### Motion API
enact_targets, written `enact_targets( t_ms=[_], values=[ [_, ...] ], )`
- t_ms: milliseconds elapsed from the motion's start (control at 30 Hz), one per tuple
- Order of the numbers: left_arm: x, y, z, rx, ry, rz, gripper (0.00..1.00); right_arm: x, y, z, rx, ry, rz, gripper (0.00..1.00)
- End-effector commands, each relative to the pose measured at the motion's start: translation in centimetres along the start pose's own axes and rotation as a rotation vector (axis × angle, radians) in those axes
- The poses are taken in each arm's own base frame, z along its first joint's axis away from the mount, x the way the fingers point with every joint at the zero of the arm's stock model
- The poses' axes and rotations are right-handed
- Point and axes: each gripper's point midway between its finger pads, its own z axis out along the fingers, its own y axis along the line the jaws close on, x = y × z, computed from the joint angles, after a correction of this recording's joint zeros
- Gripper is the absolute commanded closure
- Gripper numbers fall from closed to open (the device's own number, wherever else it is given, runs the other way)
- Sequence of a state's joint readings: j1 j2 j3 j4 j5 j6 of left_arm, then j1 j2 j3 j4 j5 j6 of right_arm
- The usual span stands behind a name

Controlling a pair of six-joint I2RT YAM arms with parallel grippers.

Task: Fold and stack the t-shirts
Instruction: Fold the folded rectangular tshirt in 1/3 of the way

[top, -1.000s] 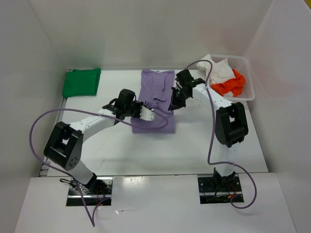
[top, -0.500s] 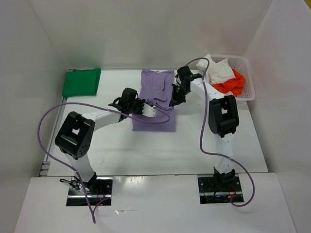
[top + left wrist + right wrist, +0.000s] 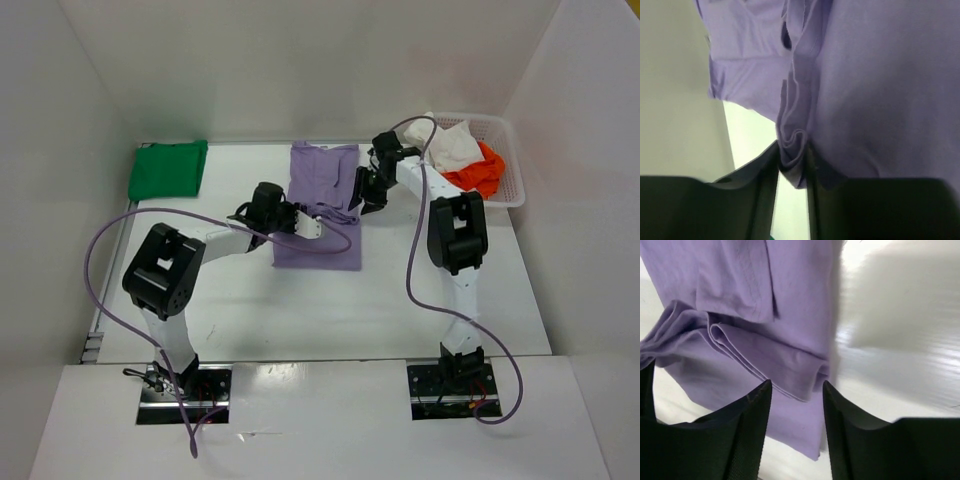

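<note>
The lavender t-shirt [image 3: 318, 200] lies part-folded in the middle of the table, a rumpled ridge running across it. My left gripper [image 3: 311, 228] is low over its near half. In the left wrist view its jaws [image 3: 792, 148] stand narrowly apart, and a rolled fold of the lavender cloth [image 3: 880, 90] fills the gap and touches both. My right gripper [image 3: 363, 190] is at the shirt's right edge. It is open [image 3: 796, 383], and the layered fold of cloth [image 3: 740, 285] lies just beyond its tips. The green t-shirt [image 3: 168, 170] lies folded at the back left.
A white mesh basket [image 3: 516, 160] stands at the back right with the white t-shirt [image 3: 452, 145] and the orange-red t-shirt [image 3: 475, 178] crumpled inside. White walls enclose the table on three sides. Purple cables loop off both arms.
The right gripper has let go of the lavender shirt's edge and drawn back toward the rear right. The left gripper has shifted slightly toward the rear, its jaws a little wider on the fold.
</note>
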State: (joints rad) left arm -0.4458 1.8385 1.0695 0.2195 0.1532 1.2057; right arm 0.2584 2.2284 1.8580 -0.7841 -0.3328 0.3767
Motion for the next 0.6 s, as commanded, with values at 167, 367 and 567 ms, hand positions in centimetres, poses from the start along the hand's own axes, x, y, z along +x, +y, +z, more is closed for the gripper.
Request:
enact_targets(
  t_ms=[167, 367, 567],
  values=[
    [3.5, 4.1, 0.7, -0.193, 0.159, -0.035, 0.54, -4.6, 1.7, -6.4, -0.040, -0.217, -0.077, 0.50],
    [6.0, 9.5, -1.4, -0.344, 0.259, -0.160, 0.53, -0.3, 2.1, -5.8, -0.054, -0.149, -0.104, 0.85],
    [4.5, 9.4, -4.0, -0.237, 0.249, -0.207, 0.49, 1.3, 3.0, -2.7, -0.090, -0.079, -0.113, 1.00]
  ],
)
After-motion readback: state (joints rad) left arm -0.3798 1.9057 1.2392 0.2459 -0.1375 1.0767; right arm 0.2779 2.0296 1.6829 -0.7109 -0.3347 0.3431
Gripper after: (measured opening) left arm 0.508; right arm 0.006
